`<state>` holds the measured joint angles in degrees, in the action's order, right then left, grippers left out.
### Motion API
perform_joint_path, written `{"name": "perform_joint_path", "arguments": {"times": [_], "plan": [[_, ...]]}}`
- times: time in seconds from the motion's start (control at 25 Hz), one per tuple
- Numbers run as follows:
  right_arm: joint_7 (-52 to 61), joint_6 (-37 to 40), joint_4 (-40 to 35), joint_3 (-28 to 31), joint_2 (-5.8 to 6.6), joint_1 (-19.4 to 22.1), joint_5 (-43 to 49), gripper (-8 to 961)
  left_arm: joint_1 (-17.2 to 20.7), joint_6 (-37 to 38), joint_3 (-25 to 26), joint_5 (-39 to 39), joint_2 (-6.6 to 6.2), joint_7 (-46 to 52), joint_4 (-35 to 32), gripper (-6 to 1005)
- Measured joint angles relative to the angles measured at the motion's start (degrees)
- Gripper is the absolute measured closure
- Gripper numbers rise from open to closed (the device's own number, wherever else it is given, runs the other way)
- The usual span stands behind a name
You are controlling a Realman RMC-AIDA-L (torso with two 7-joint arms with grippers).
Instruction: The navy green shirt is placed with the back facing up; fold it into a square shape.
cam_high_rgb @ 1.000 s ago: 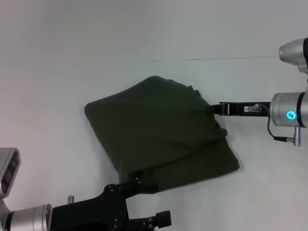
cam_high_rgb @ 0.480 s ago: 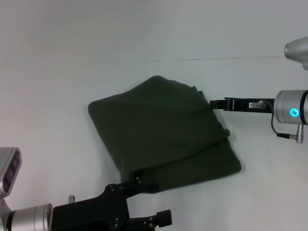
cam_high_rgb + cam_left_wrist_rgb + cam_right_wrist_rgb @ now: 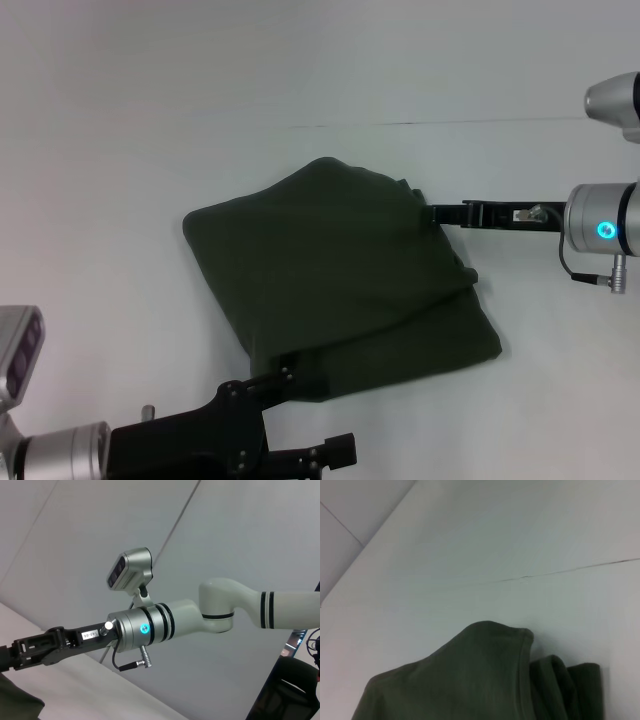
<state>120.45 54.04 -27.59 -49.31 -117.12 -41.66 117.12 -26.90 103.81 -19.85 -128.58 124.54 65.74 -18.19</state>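
Already folded into a rough slanted square, the navy green shirt (image 3: 340,275) lies mid-worktop (image 3: 120,130); soft, limp, light, best pinched at hemmed edges. Right end effector (image 3: 432,213) touches its right edge, left end effector (image 3: 292,375) hovers above its near edge; whether the right one grips, I cannot tell

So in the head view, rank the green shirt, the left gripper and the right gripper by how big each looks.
1. navy green shirt, by far the largest.
2. left gripper: looks larger, but it is nearer the camera, so unsure.
3. right gripper, a thin black bar at the shirt's right edge.
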Motion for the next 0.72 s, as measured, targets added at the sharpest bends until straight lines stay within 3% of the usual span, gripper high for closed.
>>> {"name": "perform_joint_path", "arguments": {"times": [0.04,0.28,0.72], "plan": [[-0.03,-0.31,0.17,-0.03,-0.13,-0.12,0.07,363,0.00,-0.02,0.00,0.00,0.00,0.00,0.00,99],[-0.72,-1.62,0.32,-0.33,-1.43,-0.51,0.21,351,-0.13,-0.10,0.00,0.00,0.00,0.00,0.00,98],[-0.82,-3.00,1.06,-1.09,-1.84,-0.67,0.22,351,-0.17,-0.11,-0.01,0.00,0.00,0.00,0.18,98]]}}
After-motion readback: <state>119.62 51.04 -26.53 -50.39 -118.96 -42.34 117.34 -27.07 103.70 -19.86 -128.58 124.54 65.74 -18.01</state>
